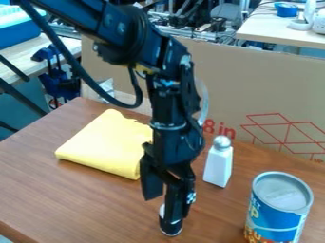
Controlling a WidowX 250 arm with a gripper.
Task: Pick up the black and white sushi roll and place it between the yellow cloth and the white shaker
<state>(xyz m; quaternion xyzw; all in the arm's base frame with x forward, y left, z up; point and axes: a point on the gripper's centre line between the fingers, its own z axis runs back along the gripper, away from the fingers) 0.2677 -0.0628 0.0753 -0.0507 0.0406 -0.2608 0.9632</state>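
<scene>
Camera view: closed can, capped shaker, gripper partly open, hold on small cylinder unclear.

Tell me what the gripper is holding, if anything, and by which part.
That can't be told: the lower end of the gripper partly covers a small dark object, hiding whether, or where, it is held.

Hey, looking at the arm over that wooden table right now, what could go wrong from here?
The gripper is right at the small dark cylinder, so a slight sideways nudge might tip or roll it. The white shaker stands upright and narrow close beside the arm; a swing that way could topple it. On the other side, the folded yellow cloth lies near the gripper and might get dragged or rumpled.
</scene>
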